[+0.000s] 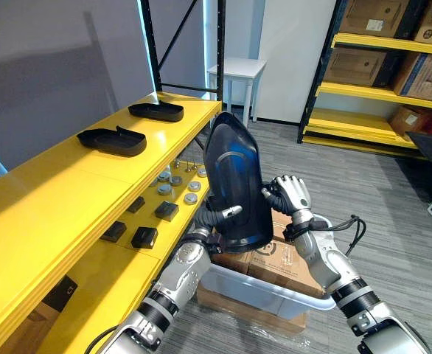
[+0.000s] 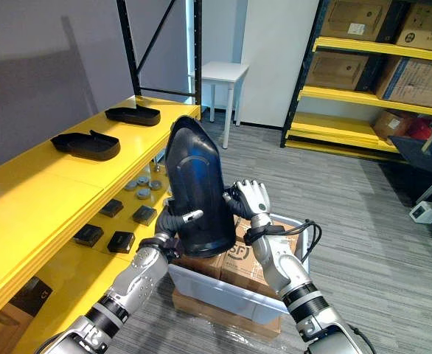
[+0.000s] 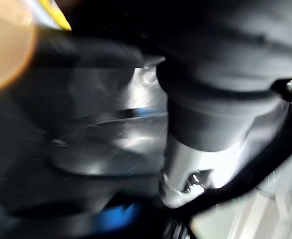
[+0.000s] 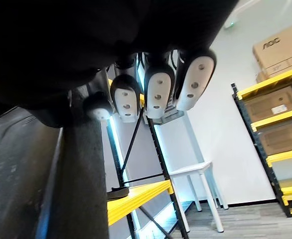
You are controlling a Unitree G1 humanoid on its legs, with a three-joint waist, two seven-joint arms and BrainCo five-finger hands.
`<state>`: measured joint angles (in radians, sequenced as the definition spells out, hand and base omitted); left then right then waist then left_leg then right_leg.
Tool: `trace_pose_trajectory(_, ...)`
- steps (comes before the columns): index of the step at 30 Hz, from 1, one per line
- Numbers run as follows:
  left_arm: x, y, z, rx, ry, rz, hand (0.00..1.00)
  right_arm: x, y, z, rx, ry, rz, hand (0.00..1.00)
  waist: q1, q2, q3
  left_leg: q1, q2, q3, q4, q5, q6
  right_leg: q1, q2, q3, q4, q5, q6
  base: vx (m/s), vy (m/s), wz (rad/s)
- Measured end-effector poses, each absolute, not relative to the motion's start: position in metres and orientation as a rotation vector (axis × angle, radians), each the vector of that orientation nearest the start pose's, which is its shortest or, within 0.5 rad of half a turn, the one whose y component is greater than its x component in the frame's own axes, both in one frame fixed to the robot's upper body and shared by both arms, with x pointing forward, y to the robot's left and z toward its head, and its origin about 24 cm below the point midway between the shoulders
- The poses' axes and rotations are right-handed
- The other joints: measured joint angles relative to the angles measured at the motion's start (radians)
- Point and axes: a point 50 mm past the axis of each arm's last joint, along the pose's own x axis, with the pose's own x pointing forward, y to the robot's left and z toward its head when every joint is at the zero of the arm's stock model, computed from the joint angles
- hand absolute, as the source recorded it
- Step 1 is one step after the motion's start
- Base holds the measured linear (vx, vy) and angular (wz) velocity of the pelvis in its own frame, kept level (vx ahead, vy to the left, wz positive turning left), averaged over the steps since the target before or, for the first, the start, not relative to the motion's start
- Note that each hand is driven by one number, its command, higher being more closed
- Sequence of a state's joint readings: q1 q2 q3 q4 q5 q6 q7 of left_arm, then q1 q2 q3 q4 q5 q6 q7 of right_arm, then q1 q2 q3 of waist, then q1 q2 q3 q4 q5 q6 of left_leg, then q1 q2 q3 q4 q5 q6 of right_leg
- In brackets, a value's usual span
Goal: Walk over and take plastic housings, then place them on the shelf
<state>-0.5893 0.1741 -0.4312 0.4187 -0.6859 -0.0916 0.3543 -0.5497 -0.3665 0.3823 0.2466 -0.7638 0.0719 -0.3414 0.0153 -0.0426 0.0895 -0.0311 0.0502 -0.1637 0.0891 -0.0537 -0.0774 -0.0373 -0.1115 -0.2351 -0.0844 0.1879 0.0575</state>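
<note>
Beside the yellow shelf [image 1: 46,199], over grey carpet [image 1: 393,192], left hand [image 1: 227,213] is closing and right hand [image 1: 291,193] clamps fingers [image 4: 157,94] on an upright glossy black housing [image 1: 234,177].

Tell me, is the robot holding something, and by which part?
Yes, a black plastic housing, stood on end: the left hand is closing on its lower left edge, the right hand grips its right edge.

**Raised housing masking what lies behind**

The black housing [image 1: 234,177] is covering most of the left hand [image 1: 225,214], with only one of its fingers [image 1: 234,211] crossing the front. Below the housing, cardboard boxes [image 1: 271,258] in the white bin [image 1: 264,292] are lying partly hidden. Left of the housing, round parts [image 1: 178,179] are showing too small to identify.
</note>
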Motion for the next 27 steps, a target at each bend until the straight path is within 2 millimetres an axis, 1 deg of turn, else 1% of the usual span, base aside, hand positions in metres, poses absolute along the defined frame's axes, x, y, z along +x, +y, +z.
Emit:
trace_pose_trajectory(1, 0.344, 0.082, 0.096, -0.31, 0.0, -0.079, 1.0, 0.334, -0.118, 0.135, -1.184, -0.538, -0.07, 1.0, -0.003, -0.001, 0.0, 0.002, 0.0, 0.001, -0.002, 0.0, 0.0, 0.0, 0.001, 0.001, 0.0, 0.002, -0.003, 0.03, 0.005, -0.04)
trace_pose_trajectory(6, 0.35, 0.086, 0.097, -0.342, 0.024, -0.039, 1.0, 0.329, -0.113, 0.133, -1.171, -0.565, -0.065, 1.0, -0.003, -0.009, -0.006, 0.014, 0.002, 0.001, -0.01, 0.001, -0.002, 0.003, 0.003, 0.001, 0.0, 0.002, -0.004, 0.05, 0.004, -0.01)
trace_pose_trajectory(10, 0.349, 0.083, 0.094, -0.395, 0.053, -0.051, 1.0, 0.325, -0.114, 0.13, -1.155, -0.575, -0.085, 1.0, -0.001, -0.015, -0.009, 0.01, 0.0, -0.012, -0.009, 0.001, -0.002, 0.009, 0.001, -0.012, 0.0, 0.002, -0.004, 0.03, 0.009, 0.1)
trace_pose_trajectory(12, 0.346, 0.078, 0.091, -0.423, 0.076, -0.071, 1.0, 0.323, -0.118, 0.129, -1.164, -0.583, -0.1, 1.0, -0.003, -0.015, -0.009, -0.003, -0.007, -0.057, -0.003, 0.003, -0.004, 0.028, -0.006, -0.059, 0.0, -0.01, -0.007, 0.0, -0.014, 0.54)
trace_pose_trajectory(13, 0.346, 0.076, 0.09, -0.428, 0.082, -0.078, 1.0, 0.321, -0.12, 0.128, -1.169, -0.584, -0.103, 0.0, -0.003, -0.015, -0.009, -0.011, -0.009, -0.069, 0.004, 0.004, -0.006, 0.033, -0.008, -0.081, 0.0, -0.012, -0.008, -0.01, -0.015, 0.83)
trace_pose_trajectory(14, 0.345, 0.074, 0.089, -0.442, 0.091, -0.084, 1.0, 0.319, -0.121, 0.127, -1.16, -0.589, -0.108, 0.0, 0.0, -0.015, -0.008, -0.041, -0.011, -0.083, 0.029, 0.006, -0.008, 0.037, -0.015, -0.123, 0.0, -0.017, -0.01, -0.04, -0.027, 0.99)
trace_pose_trajectory(16, 0.344, 0.072, 0.091, -0.477, 0.096, -0.09, 1.0, 0.317, -0.121, 0.13, -1.122, -0.6, -0.123, 0.0, -0.005, -0.007, -0.003, -0.114, 0.063, 0.117, 0.081, -0.003, -0.002, 0.043, -0.021, -0.198, 0.001, -0.025, -0.016, -0.07, -0.036, 1.17)
trace_pose_trajectory(17, 0.344, 0.07, 0.093, -0.5, 0.091, -0.098, 1.0, 0.315, -0.121, 0.133, -1.125, -0.627, -0.122, 0.0, -0.014, 0.0, 0.002, -0.153, 0.144, 0.315, 0.123, -0.001, 0.006, 0.052, -0.028, -0.254, 0.001, -0.037, -0.016, -0.04, -0.029, 1.4)
trace_pose_trajectory(18, 0.344, 0.071, 0.097, -0.527, 0.077, -0.093, 1.0, 0.312, -0.119, 0.134, -1.131, -0.655, -0.107, 0.0, -0.022, 0.004, 0.005, -0.157, 0.22, 0.539, 0.149, 0.012, 0.03, 0.065, -0.043, -0.305, 0.002, -0.046, -0.006, -0.02, -0.012, 1.44)
trace_pose_trajectory(19, 0.344, 0.073, 0.099, -0.541, 0.066, -0.087, 1.0, 0.312, -0.118, 0.134, -1.128, -0.662, -0.103, 0.0, -0.03, 0.005, 0.005, -0.151, 0.253, 0.647, 0.164, 0.018, 0.04, 0.072, -0.049, -0.33, 0.003, -0.051, 0.002, 0.1, 0.064, 1.4)
trace_pose_trajectory(20, 0.342, 0.077, 0.107, -0.563, 0.023, -0.087, 1.0, 0.309, -0.117, 0.137, -1.111, -0.682, -0.111, 0.0, -0.042, 0.01, 0.006, -0.138, 0.294, 0.807, 0.195, 0.03, 0.056, 0.081, -0.066, -0.369, 0.007, -0.061, 0.017, 0.14, 0.122, 1.19)
trace_pose_trajectory(21, 0.337, 0.082, 0.114, -0.579, -0.033, -0.081, 1.0, 0.306, -0.113, 0.142, -1.082, -0.71, -0.112, 0.0, -0.039, 0.014, 0.008, -0.134, 0.29, 0.86, 0.197, 0.062, 0.055, 0.087, -0.088, -0.387, 0.008, -0.055, 0.028, 0.15, 0.154, 0.92)
trace_pose_trajectory(22, 0.334, 0.086, 0.116, -0.586, -0.057, -0.074, 1.0, 0.303, -0.11, 0.142, -1.058, -0.716, -0.109, 0.0, -0.025, 0.011, 0.009, -0.131, 0.272, 0.856, 0.192, 0.062, 0.054, 0.09, -0.101, -0.386, 0.005, -0.051, 0.033, 0.15, 0.211, 0.54)
trace_pose_trajectory(23, 0.326, 0.093, 0.119, -0.58, -0.099, -0.059, 1.0, 0.297, -0.105, 0.138, -0.983, -0.704, -0.106, 0.0, -0.011, 0.009, 0.008, -0.115, 0.227, 0.847, 0.169, 0.058, 0.056, 0.111, -0.134, -0.402, 0.008, -0.05, 0.036, 0.18, 0.219, 0.51)
trace_pose_trajectory(24, 0.319, 0.096, 0.123, -0.544, -0.151, -0.045, 1.0, 0.291, -0.103, 0.129, -0.9, -0.655, -0.111, 0.0, 0.0, 0.009, 0.008, -0.088, 0.179, 0.831, 0.138, 0.055, 0.06, 0.13, -0.181, -0.433, 0.054, -0.067, 0.06, 0.2, 0.212, 0.63)
trace_pose_trajectory(25, 0.316, 0.097, 0.126, -0.521, -0.179, -0.041, 1.0, 0.289, -0.104, 0.123, -0.876, -0.626, -0.12, 0.0, 0.002, 0.009, 0.008, -0.075, 0.157, 0.818, 0.123, 0.054, 0.062, 0.135, -0.208, -0.446, 0.095, -0.078, 0.075, 0.23, 0.201, 0.85)
trace_pose_trajectory(26, 0.312, 0.095, 0.134, -0.432, -0.246, -0.031, 1.0, 0.283, -0.106, 0.11, -0.818, -0.556, -0.132, 0.0, 0.001, 0.011, 0.009, -0.052, 0.119, 0.785, 0.096, 0.047, 0.073, 0.144, -0.264, -0.476, 0.199, -0.097, 0.094, 0.22, 0.227, 0.99)
trace_pose_trajectory(27, 0.309, 0.088, 0.141, -0.39, -0.3, -0.037, 1.0, 0.277, -0.111, 0.097, -0.786, -0.488, -0.145, 0.0, -0.003, 0.016, 0.011, -0.022, 0.087, 0.746, 0.07, 0.041, 0.081, 0.132, -0.335, -0.488, 0.358, -0.108, 0.081, 0.21, 0.246, 1.03)
